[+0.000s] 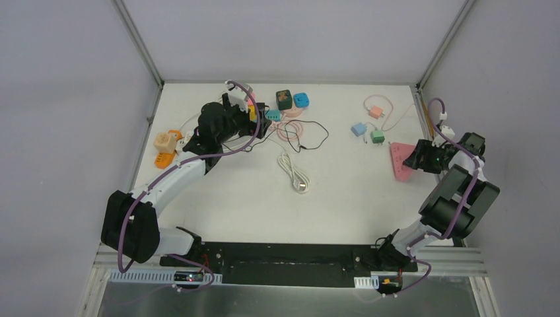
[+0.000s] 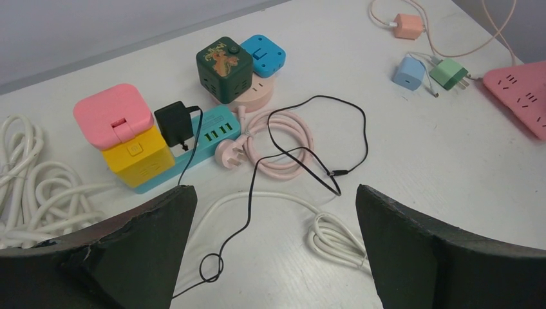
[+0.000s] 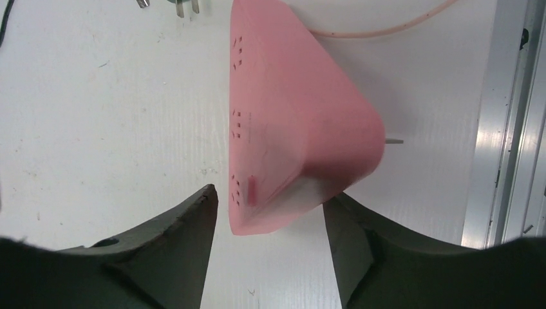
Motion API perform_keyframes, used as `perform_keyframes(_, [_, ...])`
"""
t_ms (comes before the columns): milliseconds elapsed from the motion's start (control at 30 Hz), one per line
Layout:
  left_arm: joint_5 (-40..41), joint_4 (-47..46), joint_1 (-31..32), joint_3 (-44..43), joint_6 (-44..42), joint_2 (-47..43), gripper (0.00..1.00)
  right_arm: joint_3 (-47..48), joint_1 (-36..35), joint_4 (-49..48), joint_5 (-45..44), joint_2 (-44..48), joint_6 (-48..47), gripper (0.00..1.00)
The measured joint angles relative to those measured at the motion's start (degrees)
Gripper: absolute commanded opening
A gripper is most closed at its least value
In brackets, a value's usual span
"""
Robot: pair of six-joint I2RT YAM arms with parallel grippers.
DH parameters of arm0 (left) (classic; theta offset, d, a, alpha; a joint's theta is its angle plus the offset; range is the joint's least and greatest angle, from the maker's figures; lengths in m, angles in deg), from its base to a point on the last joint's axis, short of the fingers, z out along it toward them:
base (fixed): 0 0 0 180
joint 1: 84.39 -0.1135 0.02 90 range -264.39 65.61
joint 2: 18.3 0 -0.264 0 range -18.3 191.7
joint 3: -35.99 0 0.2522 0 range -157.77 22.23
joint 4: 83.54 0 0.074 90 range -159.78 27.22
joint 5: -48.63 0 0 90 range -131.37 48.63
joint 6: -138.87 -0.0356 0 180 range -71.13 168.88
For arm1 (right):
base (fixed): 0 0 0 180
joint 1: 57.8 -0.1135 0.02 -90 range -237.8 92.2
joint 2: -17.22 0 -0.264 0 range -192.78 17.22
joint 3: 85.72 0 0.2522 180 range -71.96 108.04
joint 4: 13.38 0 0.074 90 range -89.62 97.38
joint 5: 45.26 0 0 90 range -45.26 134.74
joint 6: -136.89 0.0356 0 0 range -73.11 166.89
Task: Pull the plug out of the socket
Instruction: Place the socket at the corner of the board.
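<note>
From above, the left pincer [image 1: 259, 120] hovers toward the back of the counter [image 1: 343, 198], just beside the teal socket strip [image 1: 273, 115]. The right pincer [image 1: 415, 158] sits at the pink power strip [image 1: 399, 162].

In the left wrist view, the left pincer's fingers [image 2: 129, 257] stand wide apart. The black plug [image 2: 174, 124] is seated in the teal socket strip, ahead and left of the gap and untouched.

In the right wrist view, the right pincer's fingers [image 3: 174, 257] stand apart, with the pink strip's near end between them.
</note>
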Motion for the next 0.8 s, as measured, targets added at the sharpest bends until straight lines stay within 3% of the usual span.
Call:
perform_keyframes(167, [0.0, 0.1, 0.0, 0.0, 0.0, 0.0, 0.99, 0.0, 0.1, 1.7, -1.3, 0.3, -1.3, 0.88])
perform_keyframes(300, [0.0, 0.1, 0.0, 0.0, 0.0, -0.1, 0.99, 0.0, 0.2, 4.7, -2.0, 2.7, -3.5, 0.96])
perform_keyframes(800, [0.0, -0.1, 0.0, 0.0, 0.0, 0.0, 0.99, 0.1, 0.2, 12.7, -1.8, 8.2, -9.5, 0.97])
